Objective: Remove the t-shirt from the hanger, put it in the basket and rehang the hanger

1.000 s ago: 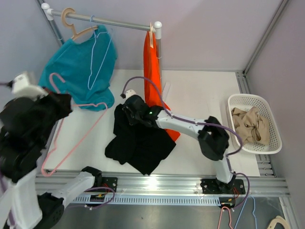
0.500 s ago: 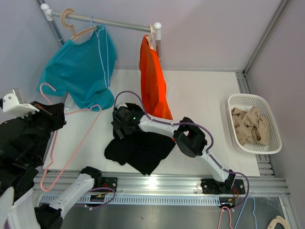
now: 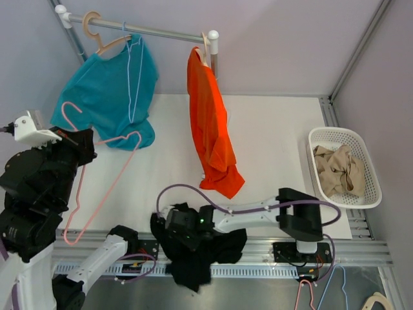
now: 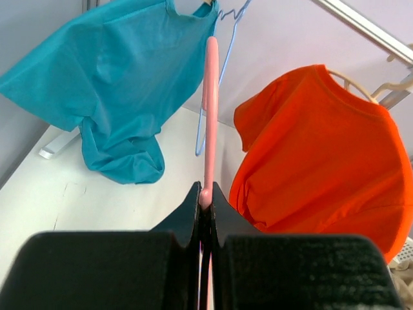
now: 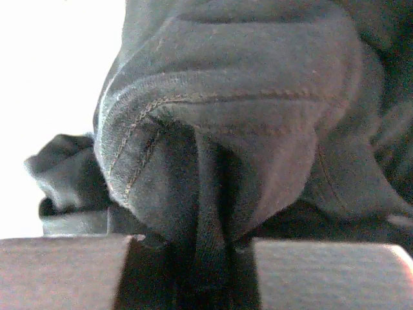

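White table (image 3: 271, 129) and pale grey walls are taken in from above, and a rail (image 3: 148, 29) is seen running across the back.

Over to the left jaws: they are clenched on the pink hanger (image 3: 103, 174). Its wire is pinched right between them and rises straight ahead of them in the wrist view. Beyond these jaws and a little to their left, a teal t-shirt (image 4: 110, 77) is hung from the rail, its lower edge slumped on the table. Beyond them to the right, an orange t-shirt (image 4: 322, 161) is hung at the rail's end.

Now the right jaws: they are closed tight on a fold of the black t-shirt (image 3: 200, 258), and the cloth is squeezed between the two fingers. The rest of the garment is bunched up in front of them and fills the wrist view. From above, the t-shirt is found heaped around and below these jaws at the near edge of the table, well apart from the pink hanger. It appears to spill over that edge, though the dark cloth makes this hard to judge.

Far to the right of the right jaws, a white basket (image 3: 342, 130) is set, with a beige garment (image 3: 339, 169) crumpled inside it.
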`<control>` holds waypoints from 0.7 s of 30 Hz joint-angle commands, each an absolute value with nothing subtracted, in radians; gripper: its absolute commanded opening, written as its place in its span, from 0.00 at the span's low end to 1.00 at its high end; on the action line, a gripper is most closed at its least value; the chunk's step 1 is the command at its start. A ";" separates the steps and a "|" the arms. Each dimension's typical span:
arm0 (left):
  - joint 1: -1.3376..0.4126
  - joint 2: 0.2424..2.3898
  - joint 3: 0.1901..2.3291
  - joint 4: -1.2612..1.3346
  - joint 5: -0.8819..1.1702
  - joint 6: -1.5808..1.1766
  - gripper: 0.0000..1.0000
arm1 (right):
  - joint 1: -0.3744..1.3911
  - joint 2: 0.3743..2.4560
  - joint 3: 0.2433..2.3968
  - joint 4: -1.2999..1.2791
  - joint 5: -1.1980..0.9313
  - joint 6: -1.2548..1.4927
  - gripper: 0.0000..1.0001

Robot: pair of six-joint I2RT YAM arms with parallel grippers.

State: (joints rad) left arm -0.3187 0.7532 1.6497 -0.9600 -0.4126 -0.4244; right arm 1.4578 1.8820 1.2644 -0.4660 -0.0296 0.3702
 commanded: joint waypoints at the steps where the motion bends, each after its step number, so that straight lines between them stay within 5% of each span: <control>1: -0.324 0.779 1.623 -0.890 -0.379 -0.411 0.01 | 1.459 1.663 1.218 -0.801 -0.126 0.474 0.00; 10: -0.324 0.819 1.591 -0.789 -0.345 -0.390 0.01 | 0.898 1.163 1.491 -1.201 0.582 0.609 0.00; 14: -0.324 0.834 1.586 -0.729 -0.307 -0.408 0.01 | 0.633 1.115 1.551 -1.123 0.721 0.537 0.00; 21: -0.324 0.873 1.621 -0.739 -0.293 -0.405 0.01 | 0.158 1.106 1.597 -0.924 0.667 0.426 0.00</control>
